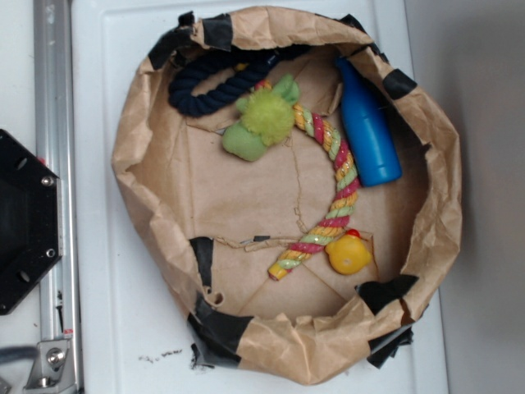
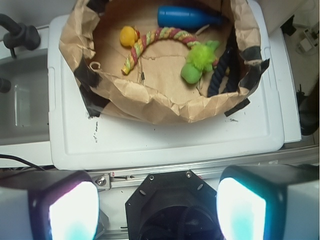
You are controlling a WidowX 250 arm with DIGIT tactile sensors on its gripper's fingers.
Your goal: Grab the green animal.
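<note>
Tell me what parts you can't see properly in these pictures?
- Green animal: its face is too small to read in either view; the fuzzy tuft covers its middle.
- Navy rope: in the wrist view the paper wall hides its lower end.
- Rubber duck: too small and blurred for details.
- Gripper: absent from the exterior view; in the wrist view the two pads are blurred, glaring and cut by the bottom edge, with the jaws wide apart.

In the wrist view the gripper is showing two broad fingers, grey-edged blocks whose inner pads are glowing white with a teal tint at the lower edges. Between the jaws and behind them, the robot's black base plate is sitting, many-sided, with small silver screws shining around its rim. In the exterior view that base plate is appearing as a black octagon with screws.
</note>
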